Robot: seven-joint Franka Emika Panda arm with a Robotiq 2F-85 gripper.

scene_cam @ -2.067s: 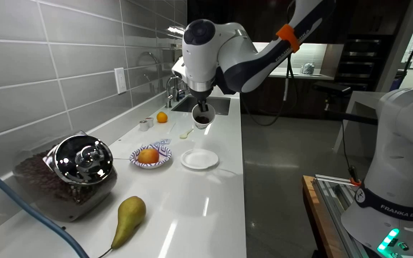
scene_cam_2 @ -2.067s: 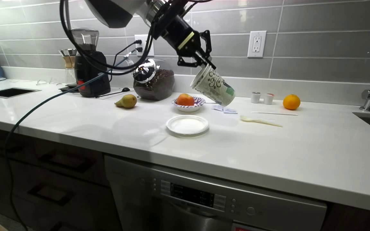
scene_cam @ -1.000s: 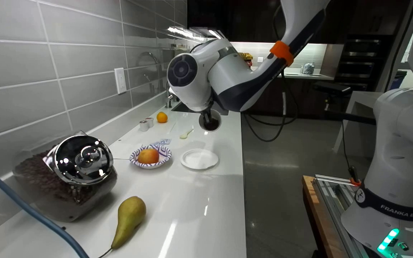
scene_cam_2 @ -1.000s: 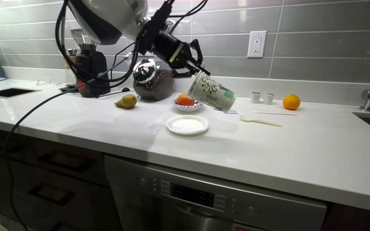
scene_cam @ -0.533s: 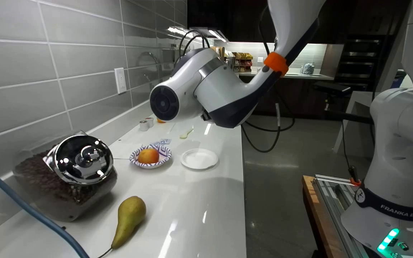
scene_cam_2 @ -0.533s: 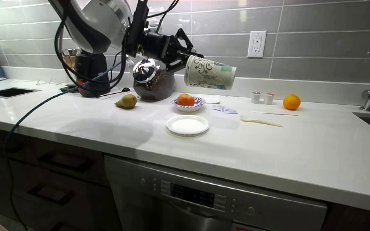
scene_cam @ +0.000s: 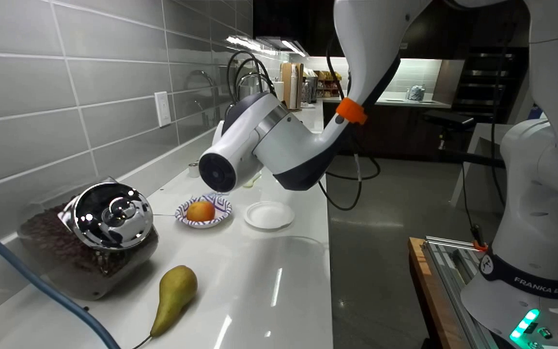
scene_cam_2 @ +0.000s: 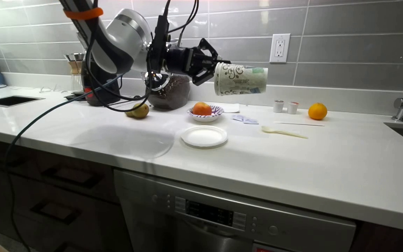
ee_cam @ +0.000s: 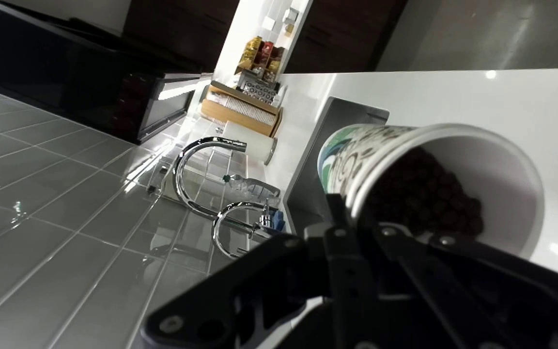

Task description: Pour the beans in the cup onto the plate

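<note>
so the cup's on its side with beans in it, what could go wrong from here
The cup is held nearly on its side with its mouth toward the gripper, so tipping it further could spill beans over the gripper itself. It hangs in the air above the counter, so some beans may miss or bounce off the small plate. The gripper pinches it at one spot on the rim, so it might slip or twist.

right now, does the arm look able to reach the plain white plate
Probably yes: the gripper holds the cup off the counter, and I see nothing blocking the way down to the plate; the patterned bowl stands beside it, apart.
</note>
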